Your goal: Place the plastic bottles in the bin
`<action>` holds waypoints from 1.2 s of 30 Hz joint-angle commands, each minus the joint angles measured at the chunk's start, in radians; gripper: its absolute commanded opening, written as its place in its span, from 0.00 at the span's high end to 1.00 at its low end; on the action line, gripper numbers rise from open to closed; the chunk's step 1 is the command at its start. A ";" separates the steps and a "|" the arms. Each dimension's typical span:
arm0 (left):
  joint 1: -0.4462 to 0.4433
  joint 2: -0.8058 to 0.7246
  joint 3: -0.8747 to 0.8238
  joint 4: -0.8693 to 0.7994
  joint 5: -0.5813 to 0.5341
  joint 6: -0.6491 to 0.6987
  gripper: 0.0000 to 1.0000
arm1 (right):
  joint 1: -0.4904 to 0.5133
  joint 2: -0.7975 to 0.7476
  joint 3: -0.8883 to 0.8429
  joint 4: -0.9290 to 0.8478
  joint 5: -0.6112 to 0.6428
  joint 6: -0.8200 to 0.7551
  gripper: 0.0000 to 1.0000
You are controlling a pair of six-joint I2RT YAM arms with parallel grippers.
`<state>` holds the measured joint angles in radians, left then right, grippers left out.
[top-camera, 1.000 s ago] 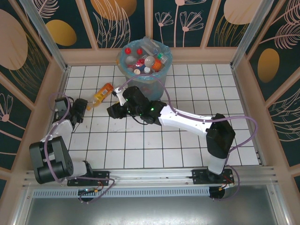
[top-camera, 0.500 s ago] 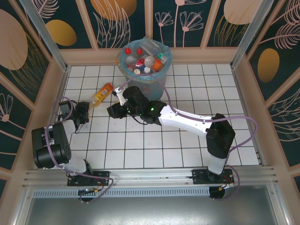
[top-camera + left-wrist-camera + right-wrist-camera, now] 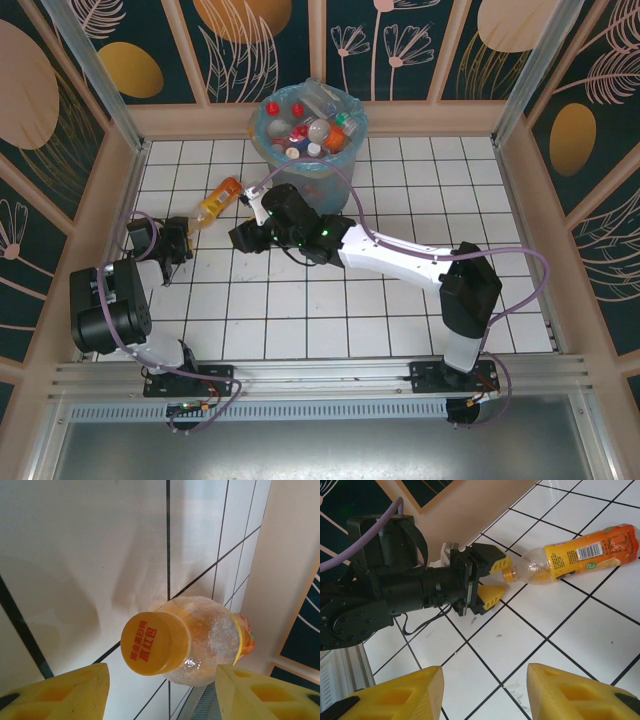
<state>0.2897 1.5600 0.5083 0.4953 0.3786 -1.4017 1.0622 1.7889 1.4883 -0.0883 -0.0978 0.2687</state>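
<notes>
An orange drink bottle point(image 3: 218, 199) with an orange cap point(image 3: 155, 642) lies on its side on the white tiles, left of the bin point(image 3: 258, 130). The bin is lined with a light-blue bag and holds several bottles point(image 3: 318, 128) with red, white and blue caps. My left gripper point(image 3: 181, 231) is open at the bottle's cap end. In the right wrist view the cap point(image 3: 508, 574) sits between the left gripper's point(image 3: 501, 578) yellow fingertips, untouched. My right gripper point(image 3: 238, 238) hovers open over bare tiles, facing the bottle point(image 3: 590, 552), with nothing between its fingers point(image 3: 395, 695).
A beige wall point(image 3: 120, 190) runs close behind the left gripper. The right arm point(image 3: 400, 258) stretches across the floor from the near right, passing just in front of the bin. A purple cable point(image 3: 300, 168) loops near the bin's base.
The left arm has swung in and its gripper has moved up to the bottle's cap. The right arm and the bottle have not moved.
</notes>
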 commanded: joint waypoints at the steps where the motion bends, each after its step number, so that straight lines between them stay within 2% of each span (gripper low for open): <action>1: 0.008 0.021 -0.007 0.072 0.002 -0.055 0.42 | 0.010 -0.007 0.044 -0.020 0.025 -0.011 0.52; 8: 0.008 0.042 -0.016 0.111 -0.013 -0.118 0.44 | 0.012 -0.006 0.044 -0.026 0.030 -0.011 0.52; 18: 0.008 0.078 -0.035 0.173 -0.020 -0.183 0.53 | 0.012 -0.003 0.044 -0.032 0.038 -0.013 0.52; 26: 0.009 0.091 -0.042 0.208 -0.040 -0.208 0.66 | 0.013 0.000 0.047 -0.035 0.031 -0.010 0.52; 32: 0.009 0.036 -0.045 0.198 -0.075 -0.206 0.76 | 0.016 -0.008 0.049 -0.045 0.045 -0.014 0.53; 36: 0.009 -0.050 -0.001 0.097 -0.113 -0.129 0.78 | 0.018 -0.034 0.038 -0.042 0.065 -0.023 0.53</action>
<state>0.2901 1.5753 0.4740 0.6403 0.3103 -1.5818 1.0706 1.7889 1.4975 -0.1303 -0.0685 0.2676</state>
